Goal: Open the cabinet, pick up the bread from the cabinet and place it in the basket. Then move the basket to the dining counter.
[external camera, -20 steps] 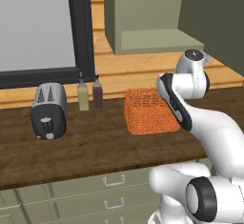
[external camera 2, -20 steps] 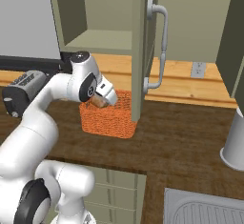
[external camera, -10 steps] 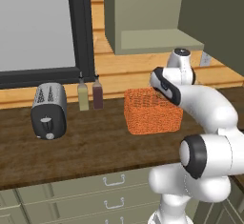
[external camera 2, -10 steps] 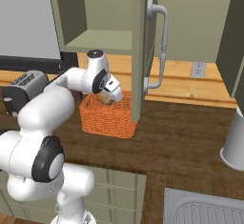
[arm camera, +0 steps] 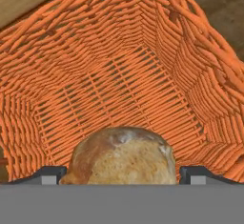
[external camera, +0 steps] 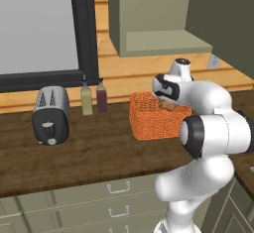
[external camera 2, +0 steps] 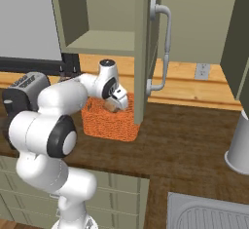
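Observation:
The orange woven basket (external camera: 154, 123) (external camera 2: 104, 125) stands on the dark wood worktop below the open olive-green cabinet (external camera: 158, 43), whose door (external camera 2: 146, 52) hangs open beside it. My gripper (external camera: 167, 103) (external camera 2: 116, 104) reaches down into the basket's top. It is shut on the bread (external camera: 168, 106) (external camera 2: 113, 107), a small brown loaf at about rim height. In the hand view the bread (arm camera: 121, 156) sits between the two fingertips of the gripper (arm camera: 123, 173), with the basket's floor (arm camera: 119, 75) beyond it. The dining counter is out of view.
A silver toaster (external camera: 49, 115) (external camera 2: 24, 84) and two bottles (external camera: 87, 100) (external camera: 101, 98) stand left of the basket. The door's edge with its silver handle (external camera 2: 163, 47) is right beside the basket. A grey metal pot (external camera 2: 240, 140) and a sink (external camera 2: 209, 211) lie to the right.
The arm's elbow has swung up and in over the worktop. The gripper has stayed at the basket with the bread, shifting only slightly. Its jaws have kept the same width.

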